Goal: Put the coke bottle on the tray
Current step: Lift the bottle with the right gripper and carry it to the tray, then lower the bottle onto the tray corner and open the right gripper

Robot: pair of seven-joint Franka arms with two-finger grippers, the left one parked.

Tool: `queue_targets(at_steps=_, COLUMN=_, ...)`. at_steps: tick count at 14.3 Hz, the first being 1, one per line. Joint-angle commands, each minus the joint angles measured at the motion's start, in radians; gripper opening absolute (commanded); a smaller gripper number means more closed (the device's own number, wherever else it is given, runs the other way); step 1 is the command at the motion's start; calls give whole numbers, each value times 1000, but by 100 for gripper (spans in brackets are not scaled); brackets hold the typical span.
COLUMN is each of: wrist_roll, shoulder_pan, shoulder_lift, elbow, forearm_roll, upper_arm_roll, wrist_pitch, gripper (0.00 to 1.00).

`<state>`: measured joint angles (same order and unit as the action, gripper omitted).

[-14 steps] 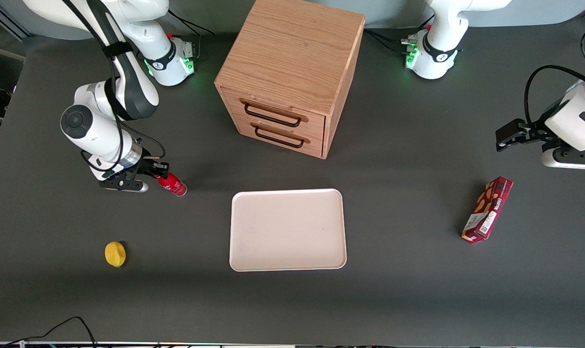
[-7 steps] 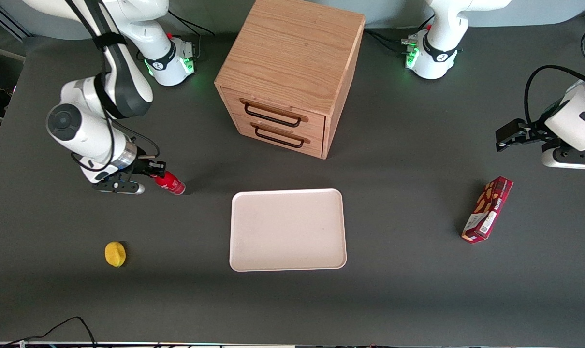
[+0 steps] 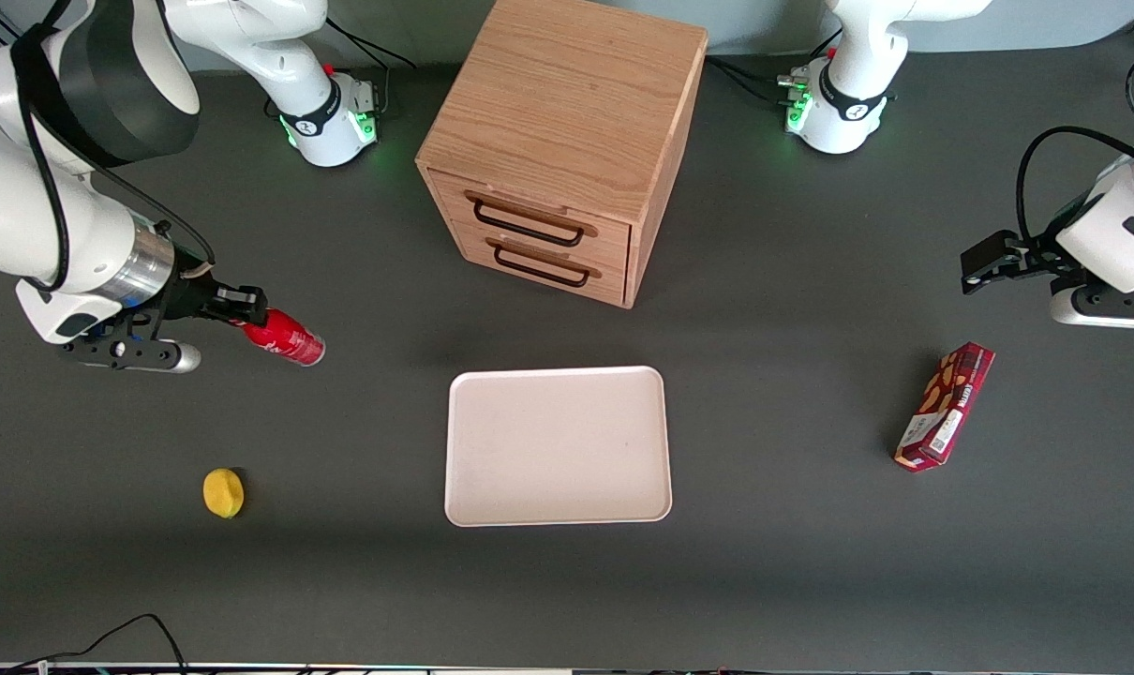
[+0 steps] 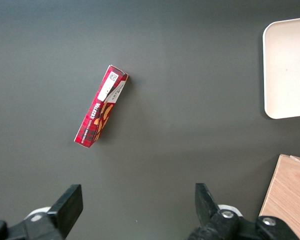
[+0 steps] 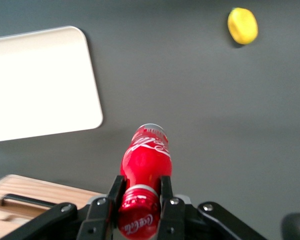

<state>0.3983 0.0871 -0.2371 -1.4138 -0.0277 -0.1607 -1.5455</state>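
Observation:
My right gripper (image 3: 241, 309) is shut on the neck of the coke bottle (image 3: 283, 337), a small glossy red bottle with white lettering, and holds it above the table toward the working arm's end. In the right wrist view the gripper (image 5: 140, 186) has its black fingers (image 5: 114, 192) clamped on the neck just below the red cap, and the bottle body (image 5: 146, 154) points away from the camera. The tray (image 3: 558, 444), pale cream-pink with a low rim, lies flat in front of the drawer cabinet, apart from the bottle. It also shows in the right wrist view (image 5: 40, 82).
A wooden two-drawer cabinet (image 3: 562, 141) stands farther from the front camera than the tray. A yellow lemon (image 3: 223, 492) lies nearer the front camera than my gripper. A dark red snack box (image 3: 945, 405) lies toward the parked arm's end.
My gripper has risen with the coke bottle and moved away from the tray toward the working arm's end. The bottle has left the table. Tray, lemon and snack box have not moved.

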Motion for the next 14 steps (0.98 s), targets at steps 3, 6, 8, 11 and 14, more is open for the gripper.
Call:
queue_targets(at_steps=3, wrist_roll=368, shoulder_pan=91, shoulder_lift=-422, elbow=473, forearm_roll=0, upper_arm_roll=-92, wrist_pitch=11, gripper=0)
queue_targets(at_steps=6, wrist_roll=499, shoulder_pan=140, shoulder_lift=-531, elbow=473, forearm_roll=73, upper_arm_roll=-94, wrist_pitch=-187, gripper=0)
queue_targets(at_steps=8, wrist_roll=556, shoulder_pan=154, shoulder_lift=-605, elbow=472, forearm_roll=107, upper_arm_roll=-94, wrist_pitch=-313, gripper=0)
queue_targets(at_steps=11, wrist_roll=571, shoulder_pan=166, shoulder_lift=-640, elbow=469, forearm_roll=175, upper_arm_roll=-95, wrist_pitch=-363, gripper=0)
queue_targets(at_steps=14, wrist_roll=582, shoulder_pan=166, shoulder_lift=-674, elbow=469, forearm_roll=181, upper_arm_roll=-95, wrist_pitch=-410, gripper=0)
